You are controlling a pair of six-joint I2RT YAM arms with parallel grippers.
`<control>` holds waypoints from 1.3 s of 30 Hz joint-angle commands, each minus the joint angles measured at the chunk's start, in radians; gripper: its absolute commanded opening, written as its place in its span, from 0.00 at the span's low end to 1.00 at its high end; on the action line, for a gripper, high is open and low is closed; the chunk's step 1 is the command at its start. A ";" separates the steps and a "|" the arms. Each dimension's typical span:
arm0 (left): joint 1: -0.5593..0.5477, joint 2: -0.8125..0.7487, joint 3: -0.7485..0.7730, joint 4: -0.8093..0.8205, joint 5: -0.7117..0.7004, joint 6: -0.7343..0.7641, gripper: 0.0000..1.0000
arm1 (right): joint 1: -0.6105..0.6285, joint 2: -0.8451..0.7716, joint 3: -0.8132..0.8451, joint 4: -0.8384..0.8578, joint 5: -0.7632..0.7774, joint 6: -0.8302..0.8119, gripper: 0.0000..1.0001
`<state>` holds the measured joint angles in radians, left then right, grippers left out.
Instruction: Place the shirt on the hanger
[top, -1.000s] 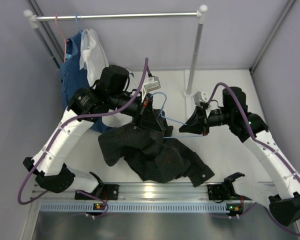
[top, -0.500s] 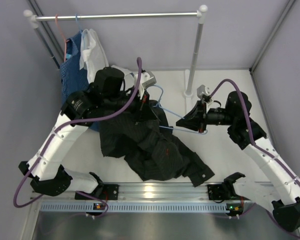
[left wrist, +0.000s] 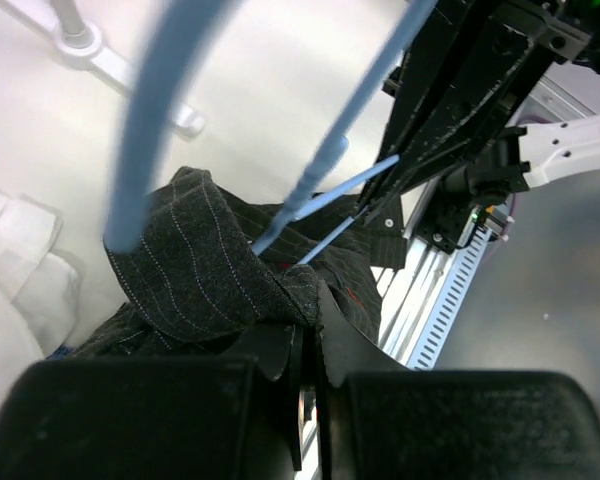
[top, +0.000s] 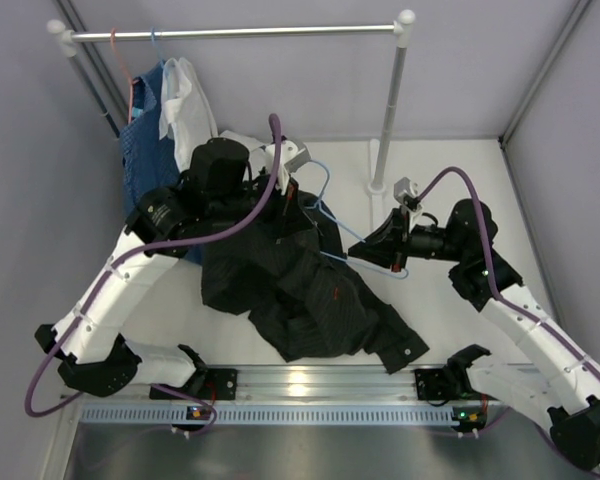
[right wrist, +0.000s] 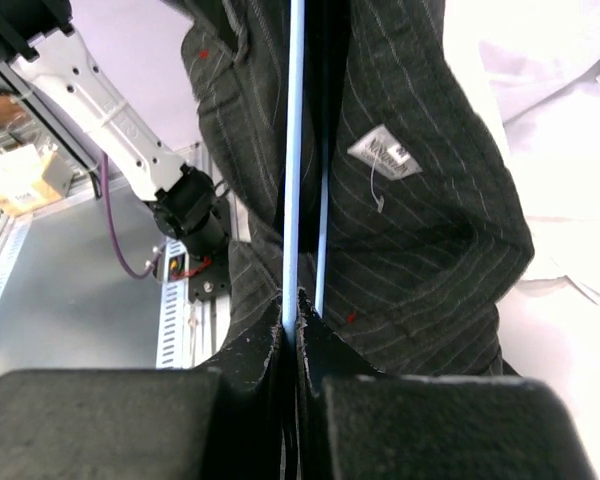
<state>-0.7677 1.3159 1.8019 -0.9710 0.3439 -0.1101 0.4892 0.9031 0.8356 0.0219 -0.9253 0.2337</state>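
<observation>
The black pinstriped shirt (top: 300, 290) hangs from my left gripper (top: 285, 205) down onto the table. My left gripper (left wrist: 310, 320) is shut on a fold of the shirt (left wrist: 200, 265) near its collar. The light-blue wire hanger (top: 355, 240) spans between the two grippers, its hook (top: 320, 185) next to the left one. One end of it goes into the shirt. My right gripper (top: 380, 250) is shut on the hanger's wire (right wrist: 294, 200) at its right end. The shirt with its white label (right wrist: 385, 155) fills the right wrist view.
A clothes rail (top: 240, 32) stands at the back on a white post (top: 388, 110). A blue patterned garment (top: 140, 140) and a white shirt (top: 185, 100) hang at its left end. A white cloth (top: 242, 140) lies behind the left arm. The metal base rail (top: 310, 385) runs along the near edge.
My left gripper has moved the shirt's collar back. My right gripper has stayed nearly in place with the hanger.
</observation>
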 commanded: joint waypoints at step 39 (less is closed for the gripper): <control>-0.004 0.046 0.254 0.143 -0.134 0.443 0.89 | 0.051 -0.107 -0.329 0.978 0.108 0.526 0.00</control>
<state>-0.7731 1.3293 2.0407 -0.8822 0.2104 0.1940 0.5293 0.8280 0.5095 0.8303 -0.8169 0.7536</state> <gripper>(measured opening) 0.888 0.004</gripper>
